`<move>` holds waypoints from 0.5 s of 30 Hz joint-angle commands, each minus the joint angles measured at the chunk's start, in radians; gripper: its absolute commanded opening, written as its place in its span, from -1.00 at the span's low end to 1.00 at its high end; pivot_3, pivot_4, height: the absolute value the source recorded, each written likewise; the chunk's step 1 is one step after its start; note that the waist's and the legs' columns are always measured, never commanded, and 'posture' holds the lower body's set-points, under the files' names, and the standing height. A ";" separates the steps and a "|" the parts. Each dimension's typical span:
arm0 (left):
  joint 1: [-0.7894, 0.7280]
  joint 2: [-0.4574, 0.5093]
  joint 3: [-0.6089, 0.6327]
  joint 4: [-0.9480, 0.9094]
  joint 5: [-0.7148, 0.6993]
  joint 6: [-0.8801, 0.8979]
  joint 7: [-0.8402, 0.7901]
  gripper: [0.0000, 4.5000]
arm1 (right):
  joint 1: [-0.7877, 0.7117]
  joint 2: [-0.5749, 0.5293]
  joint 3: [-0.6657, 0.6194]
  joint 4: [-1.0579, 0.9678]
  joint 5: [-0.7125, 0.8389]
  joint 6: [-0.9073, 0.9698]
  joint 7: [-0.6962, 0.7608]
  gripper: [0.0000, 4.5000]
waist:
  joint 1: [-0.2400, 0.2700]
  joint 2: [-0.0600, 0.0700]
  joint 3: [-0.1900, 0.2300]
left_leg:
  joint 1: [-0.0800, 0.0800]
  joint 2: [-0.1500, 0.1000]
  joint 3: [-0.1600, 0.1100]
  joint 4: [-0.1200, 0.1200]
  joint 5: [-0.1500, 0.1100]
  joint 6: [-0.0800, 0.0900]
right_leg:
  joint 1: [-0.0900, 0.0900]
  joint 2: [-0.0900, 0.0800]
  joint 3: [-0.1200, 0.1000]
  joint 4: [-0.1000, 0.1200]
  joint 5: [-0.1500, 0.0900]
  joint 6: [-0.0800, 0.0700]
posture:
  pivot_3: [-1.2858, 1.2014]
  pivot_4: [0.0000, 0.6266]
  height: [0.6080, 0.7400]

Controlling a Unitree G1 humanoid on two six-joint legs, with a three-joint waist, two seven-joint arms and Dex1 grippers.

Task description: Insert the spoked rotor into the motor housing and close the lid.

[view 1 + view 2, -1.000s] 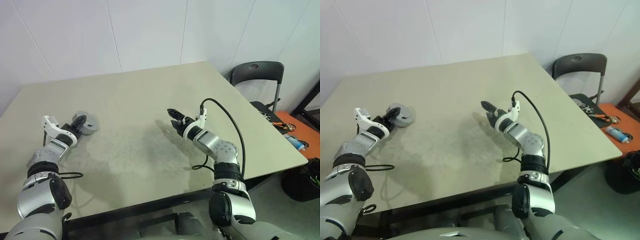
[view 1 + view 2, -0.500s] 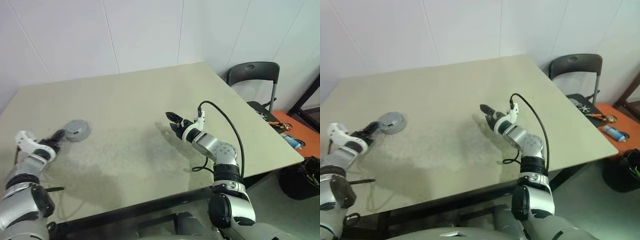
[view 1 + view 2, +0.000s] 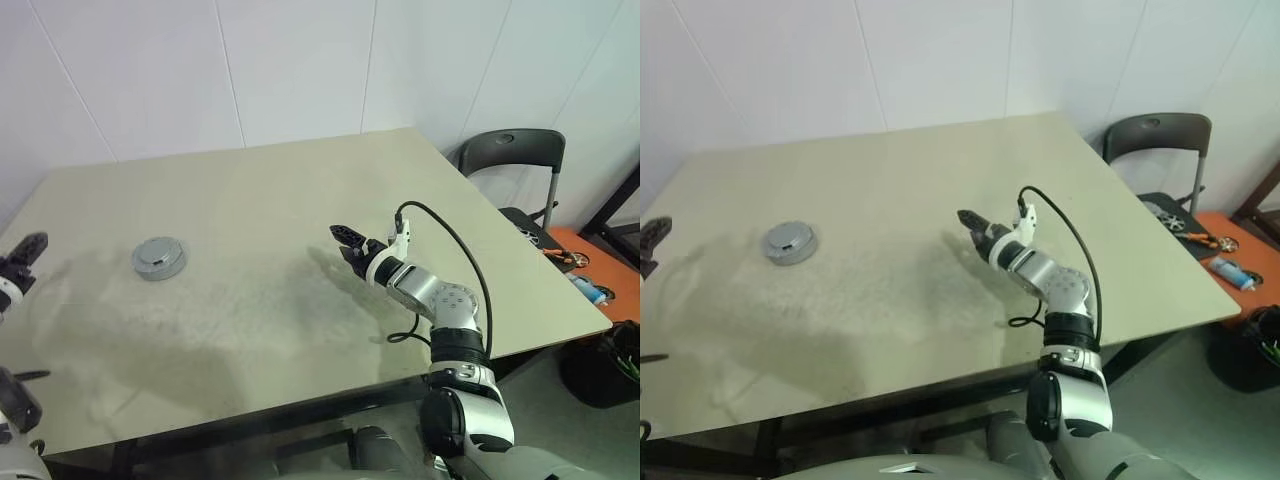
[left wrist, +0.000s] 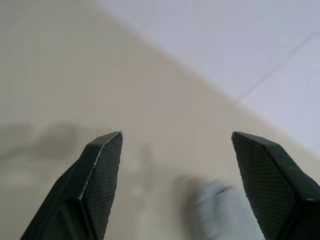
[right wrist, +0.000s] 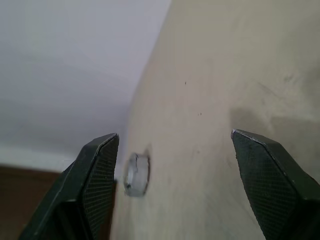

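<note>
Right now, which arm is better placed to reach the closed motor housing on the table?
Probably the left. The left gripper is open, empty and at the table's left edge, near the motor housing. The right gripper is open over mid-table, farther away.

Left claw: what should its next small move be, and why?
Probably none toward the part. The round silver metal motor housing with its grey lid sits closed and alone on the beige table; the left claw, open and apart from it, could simply retract.
</note>
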 commanded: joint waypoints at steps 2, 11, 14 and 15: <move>-0.107 -0.071 -0.142 -0.129 0.066 0.061 -0.216 0.65 | -0.029 -0.084 0.111 -0.192 -0.008 0.094 0.091 0.65 | -0.005 0.001 0.000 | 0.000 0.000 0.000 0.000 0.000 0.000 | 0.000 0.000 0.000 0.000 0.000 0.000 | 0.03 -1.00 1.00; -0.005 -0.247 -0.482 -0.672 0.125 0.140 -0.566 0.65 | -0.118 -0.386 0.379 -0.357 -0.199 0.081 0.355 0.65 | -0.011 0.001 0.000 | -0.001 0.000 0.001 0.000 0.000 0.000 | -0.001 0.000 0.000 -0.001 0.000 0.000 | 0.03 -1.00 1.00; 0.087 -0.247 -0.551 -0.865 0.128 0.151 -0.593 0.65 | -0.138 -0.406 0.379 -0.341 -0.228 0.060 0.391 0.65 | -0.009 0.000 0.000 | -0.001 0.000 0.002 0.000 0.000 0.000 | -0.002 -0.001 0.001 -0.001 0.000 0.000 | 0.03 -1.00 1.00; 0.105 -0.248 -0.553 -0.912 0.114 0.179 -0.586 0.65 | -0.137 -0.405 0.375 -0.347 -0.233 0.056 0.395 0.65 | -0.007 0.000 0.001 | -0.001 0.000 0.002 0.000 0.000 0.000 | -0.002 0.000 0.001 -0.001 0.000 0.000 | 0.03 -1.00 1.00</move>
